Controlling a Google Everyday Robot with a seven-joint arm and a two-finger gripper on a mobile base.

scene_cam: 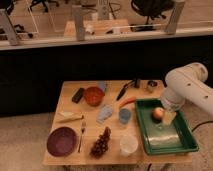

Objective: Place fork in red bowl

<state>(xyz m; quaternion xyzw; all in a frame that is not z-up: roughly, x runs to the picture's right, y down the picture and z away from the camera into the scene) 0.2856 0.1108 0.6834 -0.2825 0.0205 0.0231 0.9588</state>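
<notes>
A slim silver fork (81, 135) lies on the wooden table (75, 107), just right of the dark purple dish (62, 141), its length running front to back. The small orange-red bowl (93, 95) stands farther back, left of centre, and holds nothing that I can see. My gripper (169, 116) hangs from the white arm (187, 87) at the right, over the green tray (169, 141), next to an orange-pink round fruit (158, 114). It is far from the fork and the bowl.
A dark grape bunch (100, 144), a white cup (128, 145), a blue cup (124, 116), a pale blue cloth (105, 113), a carrot (128, 101), a black-handled knife (122, 92), a black block (78, 95) and a pale wooden utensil (70, 116) lie around the table.
</notes>
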